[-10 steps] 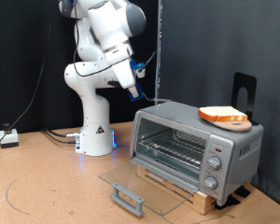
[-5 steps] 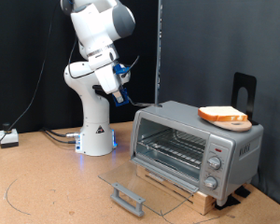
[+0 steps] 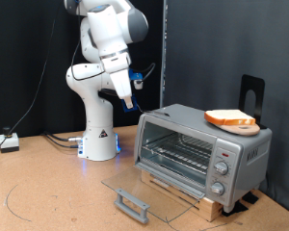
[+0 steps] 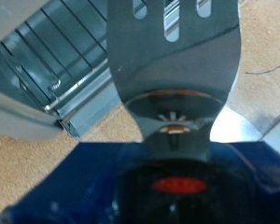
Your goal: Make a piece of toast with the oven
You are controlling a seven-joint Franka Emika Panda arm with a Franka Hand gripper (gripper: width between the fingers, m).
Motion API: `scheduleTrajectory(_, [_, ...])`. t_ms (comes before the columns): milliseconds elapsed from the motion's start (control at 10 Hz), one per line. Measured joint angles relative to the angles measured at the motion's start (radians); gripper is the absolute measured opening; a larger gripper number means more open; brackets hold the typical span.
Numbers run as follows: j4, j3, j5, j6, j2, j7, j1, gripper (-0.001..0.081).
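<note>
1. The oven (image 3: 202,152) sits at about 4 o'clock in the exterior view, a silver-grey box resting on a low wooden base (image 3: 188,196).
2. Its glass door (image 3: 149,196) is dropped fully open and lies flat in front of it, with the grey handle (image 3: 131,204) at the near edge, around 6 o'clock.
3. The chamber holds only a wire rack (image 3: 173,152); nothing lies on the rack.
4. The piece of toast (image 3: 230,118) is not inside. It lies flat on top of the oven, toward the 3 o'clock side of the roof, pale face up with an orange-brown crust.
5. Two knobs (image 3: 220,174) run down the oven's front panel at its 3 o'clock end.
6. A black stand (image 3: 250,94) rises behind the oven, just past the toast.
7. The white arm stands at about 10 o'clock from the oven, and the gripper (image 3: 129,97) hangs in the air at 11 o'clock from the oven's top corner, well apart from the toast and touching nothing on the table.
8. The wrist view shows a metal spatula (image 4: 175,65) with slots in its blade reaching out from the hand, its stem clenched in the blue-padded fingers (image 4: 93,187).
9. Beyond the blade the same view shows the oven's open mouth and the rack wires, with the wooden table (image 4: 266,51) on the other side.
</note>
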Motion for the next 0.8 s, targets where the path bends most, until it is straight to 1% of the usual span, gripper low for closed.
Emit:
scheduleTrajectory(100, [0.0,0.016,0.003,0.007,0.011,0.019,0.003,0.0419])
scheduleTrajectory(400, [0.003,0.015,0.022,0.008,0.015,0.008,0.005,0.0419])
scheduleTrajectory(600, [0.006,0.02,0.055,0.03,0.043,0.008,0.022,0.0419])
scheduleTrajectory(800, [0.009,0.033,0.091,0.062,0.079,0.009,0.045,0.0419])
